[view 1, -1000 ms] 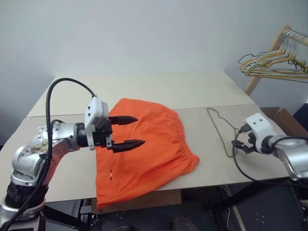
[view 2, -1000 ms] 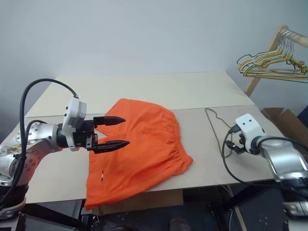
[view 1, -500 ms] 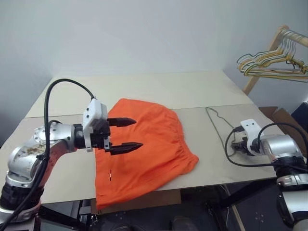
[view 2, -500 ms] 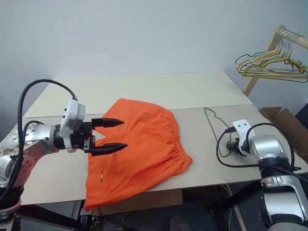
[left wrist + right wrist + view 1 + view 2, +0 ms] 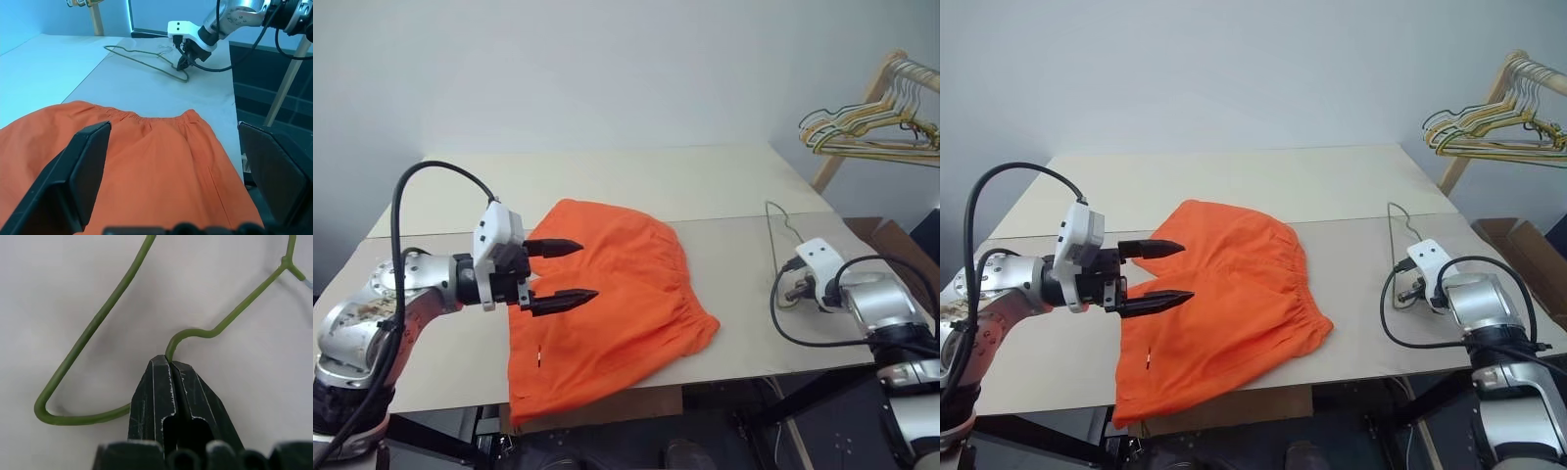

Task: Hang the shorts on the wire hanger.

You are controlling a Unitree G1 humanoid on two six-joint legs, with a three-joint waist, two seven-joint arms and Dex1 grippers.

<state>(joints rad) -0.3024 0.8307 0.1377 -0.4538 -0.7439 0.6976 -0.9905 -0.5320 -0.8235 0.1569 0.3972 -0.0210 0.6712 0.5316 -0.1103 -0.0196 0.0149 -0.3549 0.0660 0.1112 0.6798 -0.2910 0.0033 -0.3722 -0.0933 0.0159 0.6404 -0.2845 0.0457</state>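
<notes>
Now:
Right claw: clenched on the wire hanger, pinching its wire.
Left claw: spread wide, empty, above the shorts.

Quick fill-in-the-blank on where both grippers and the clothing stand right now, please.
1. The right gripper has its fingers ____ on the wire hanger.
2. The left gripper hovers over the shorts with fingers ____.
3. The shorts lie spread on the ____.

Missing: shut; open; table

Beige table; wooden rack beside it, hanger bunch hung.
</notes>
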